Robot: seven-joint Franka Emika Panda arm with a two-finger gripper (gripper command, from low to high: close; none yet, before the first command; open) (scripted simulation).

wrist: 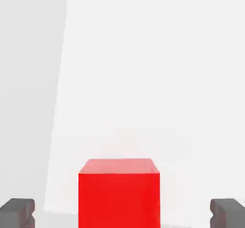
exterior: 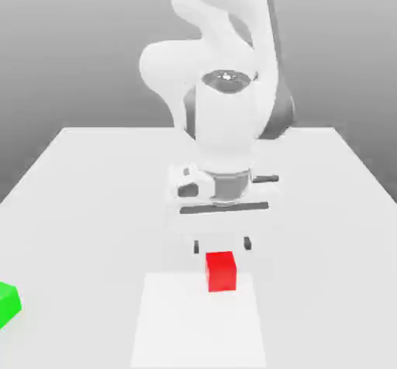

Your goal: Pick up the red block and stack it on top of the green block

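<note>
Exterior view shows the small matte bright-red cube (exterior: 222, 272) sitting on the white square pad, below the wide-open, empty hand (exterior: 222, 244), well apart from the bright-green cube (exterior: 8, 304).

sim test scene not a real room, flat shadeless render, plain white worktop (exterior: 93, 181), blank grey gradient backdrop, smooth white robot arm (exterior: 221, 119), two untextured cubes, red block (exterior: 222, 271) and green block (exterior: 8, 303)
</note>
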